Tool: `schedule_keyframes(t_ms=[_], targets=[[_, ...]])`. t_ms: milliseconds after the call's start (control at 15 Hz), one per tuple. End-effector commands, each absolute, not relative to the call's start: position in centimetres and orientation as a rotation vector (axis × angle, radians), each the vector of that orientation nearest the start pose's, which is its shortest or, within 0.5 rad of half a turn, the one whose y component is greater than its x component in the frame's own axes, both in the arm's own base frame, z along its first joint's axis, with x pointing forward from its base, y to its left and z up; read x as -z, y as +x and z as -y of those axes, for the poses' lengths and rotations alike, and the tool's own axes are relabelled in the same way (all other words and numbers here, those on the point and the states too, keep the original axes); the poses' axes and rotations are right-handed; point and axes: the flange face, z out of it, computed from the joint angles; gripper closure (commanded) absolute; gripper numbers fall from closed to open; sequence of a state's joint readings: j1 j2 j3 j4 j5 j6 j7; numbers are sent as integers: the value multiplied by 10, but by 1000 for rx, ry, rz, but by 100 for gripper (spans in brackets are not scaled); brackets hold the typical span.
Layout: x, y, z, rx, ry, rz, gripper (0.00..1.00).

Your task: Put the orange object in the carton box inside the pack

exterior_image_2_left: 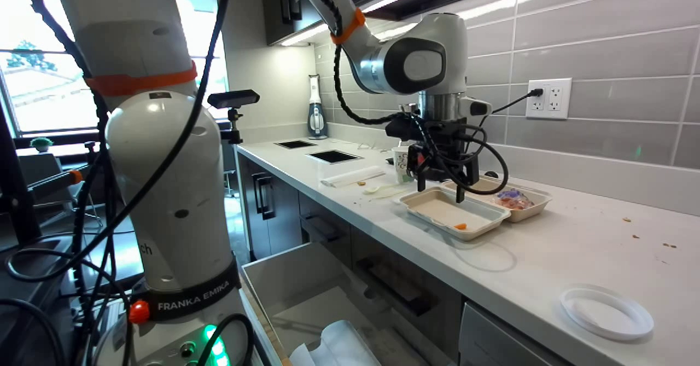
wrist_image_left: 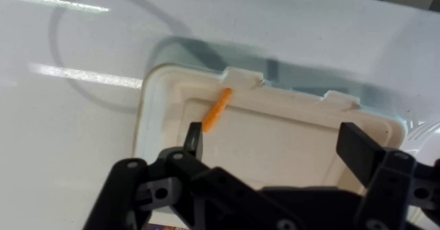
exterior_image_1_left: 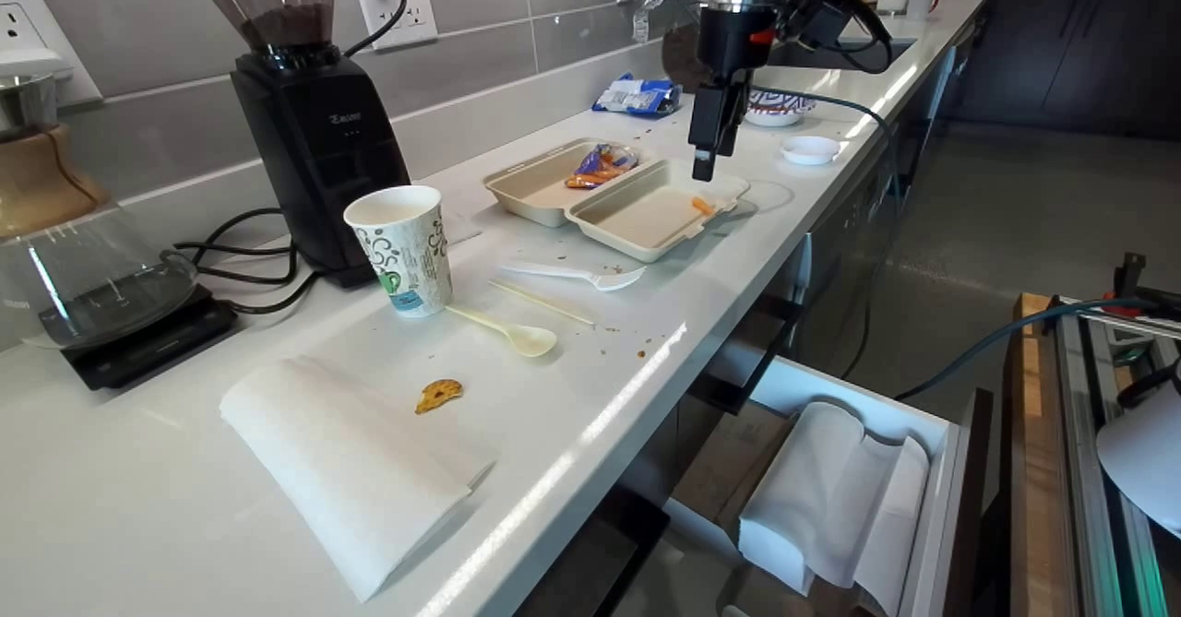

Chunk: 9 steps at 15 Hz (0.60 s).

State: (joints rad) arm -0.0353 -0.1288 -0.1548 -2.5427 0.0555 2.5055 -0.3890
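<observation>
A small orange stick-like object (exterior_image_1_left: 703, 206) lies in the near half of an open beige carton box (exterior_image_1_left: 637, 213). It also shows in an exterior view (exterior_image_2_left: 460, 226) and in the wrist view (wrist_image_left: 217, 110), by the wall with the tabs. A clear and purple pack (exterior_image_1_left: 604, 165) with orange pieces lies in the box's other half; it shows also in an exterior view (exterior_image_2_left: 513, 199). Only its edge shows at the bottom of the wrist view. My gripper (wrist_image_left: 271, 130) is open and empty above the near half; in the wrist view, its left fingertip appears beside the orange object's lower end.
A paper cup (exterior_image_1_left: 406, 257), a white fork (exterior_image_1_left: 590, 276) and a pale spoon (exterior_image_1_left: 517, 336) are on the counter. A blue bag (exterior_image_1_left: 637, 98), a bowl (exterior_image_1_left: 777, 108) and a white lid (exterior_image_1_left: 810, 149) stand beyond the box. A drawer (exterior_image_1_left: 936, 423) is open below.
</observation>
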Motion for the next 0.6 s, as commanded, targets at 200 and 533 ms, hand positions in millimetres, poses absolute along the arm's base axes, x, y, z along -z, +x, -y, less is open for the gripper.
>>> schedule_keyframes(t_ms=[200, 533], targets=[[-306, 459, 89, 236, -3148, 84, 0], [-296, 460, 90, 208, -3155, 35, 0]])
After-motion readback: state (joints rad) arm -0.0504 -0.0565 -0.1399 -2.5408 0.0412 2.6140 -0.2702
